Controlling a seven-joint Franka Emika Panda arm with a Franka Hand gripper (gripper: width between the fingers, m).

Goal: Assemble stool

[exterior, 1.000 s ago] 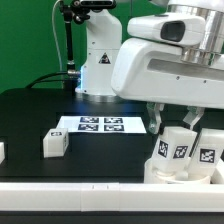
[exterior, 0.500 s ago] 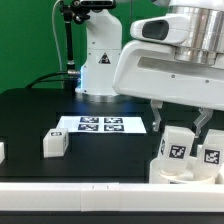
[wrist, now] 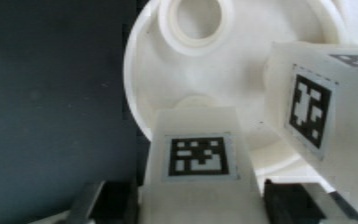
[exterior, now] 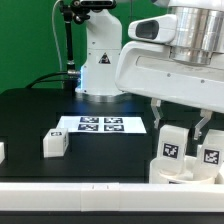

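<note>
Gripper [exterior: 178, 130] pinching 1 leg [exterior: 172, 145], upright over seat [exterior: 172, 174] at near right. 2nd leg [exterior: 210, 156] on seat just beside. 3rd leg [exterior: 54, 143] loose at left, near marker board [exterior: 100, 124].

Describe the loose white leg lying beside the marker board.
The loose leg is a short white block, seemingly plastic, with black-and-white square tags on at least two faces. It lies on the black table, beside the marker board on the exterior view's left. Nothing touches it; the gripper, shut on a second leg, is apart.
</note>
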